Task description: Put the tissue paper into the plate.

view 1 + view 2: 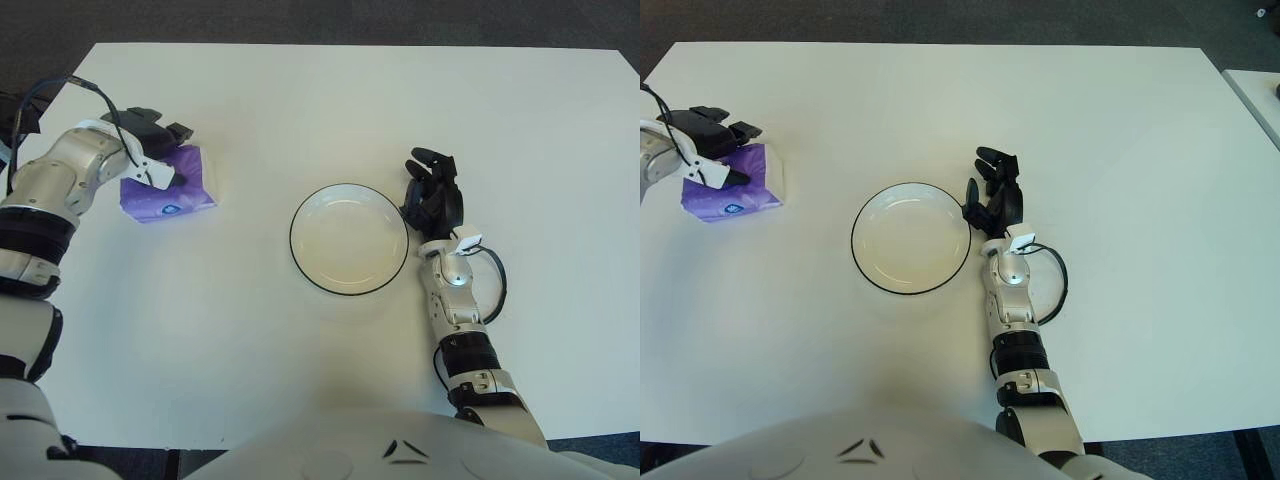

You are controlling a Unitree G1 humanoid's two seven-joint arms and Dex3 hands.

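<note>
1. tissue pack (168, 187), purple, lies flat on the white table (300, 100) at the upper left of the frame, well apart from the plate (349, 238) at centre.
2. left hand (150, 150) sits over the pack's upper left corner, dark fingers draped on it; whether they actually grip it, i cannot tell.
3. right hand (432, 193) shows just right of the plate's rim, fingers loosely curled, holding nothing.
4. step in hand looks like the grasp; next the fingers need to close firmly, then lift and carry rightward to the empty plate.
</note>
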